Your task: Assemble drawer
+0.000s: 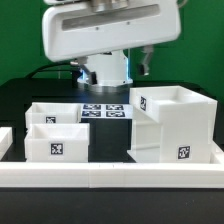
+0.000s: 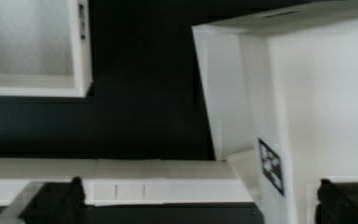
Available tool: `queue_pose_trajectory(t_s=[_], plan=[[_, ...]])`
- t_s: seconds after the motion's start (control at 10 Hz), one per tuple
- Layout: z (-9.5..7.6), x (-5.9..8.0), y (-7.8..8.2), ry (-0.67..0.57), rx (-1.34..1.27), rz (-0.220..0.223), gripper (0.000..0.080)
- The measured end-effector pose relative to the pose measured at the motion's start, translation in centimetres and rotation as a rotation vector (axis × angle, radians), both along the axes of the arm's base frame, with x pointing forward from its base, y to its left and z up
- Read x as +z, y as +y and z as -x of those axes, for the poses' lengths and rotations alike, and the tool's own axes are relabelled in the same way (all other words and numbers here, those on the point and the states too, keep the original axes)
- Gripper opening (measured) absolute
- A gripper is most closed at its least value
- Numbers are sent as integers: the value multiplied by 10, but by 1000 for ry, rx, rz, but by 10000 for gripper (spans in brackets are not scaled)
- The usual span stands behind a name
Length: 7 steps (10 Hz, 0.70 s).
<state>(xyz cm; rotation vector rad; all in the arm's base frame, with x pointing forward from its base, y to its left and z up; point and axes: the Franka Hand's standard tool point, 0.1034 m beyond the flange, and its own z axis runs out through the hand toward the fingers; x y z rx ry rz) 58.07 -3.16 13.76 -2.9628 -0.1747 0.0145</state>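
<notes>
The tall white box housing (image 1: 172,122) stands on the exterior view's right, open side up, with square tags on its walls. Two small white trays stand on the exterior view's left, one behind (image 1: 55,112) and one in front (image 1: 57,143), each tagged. My gripper (image 1: 108,72) hangs above the front border rail. In the wrist view my gripper (image 2: 202,203) is open wide and empty, and both dark fingertips (image 2: 59,202) show. The housing (image 2: 291,90) with its tag (image 2: 270,166) lies close to one fingertip. A tray (image 2: 30,50) is farther off.
The marker board (image 1: 104,110) lies on the black table between the trays and the housing. A long low white border rail (image 1: 110,177) runs along the front. It also shows in the wrist view (image 2: 140,182), between the fingers.
</notes>
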Motion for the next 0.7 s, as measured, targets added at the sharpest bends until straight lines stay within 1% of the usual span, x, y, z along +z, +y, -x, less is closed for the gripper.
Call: queue_pose_trajectory(t_s=[0.1,0.3,0.7], plan=[[5,-6,-12,2,-11,4,649],[14,-28,-27,-2,-26,18,649],[17,-65,-54,-28,48,44,649]])
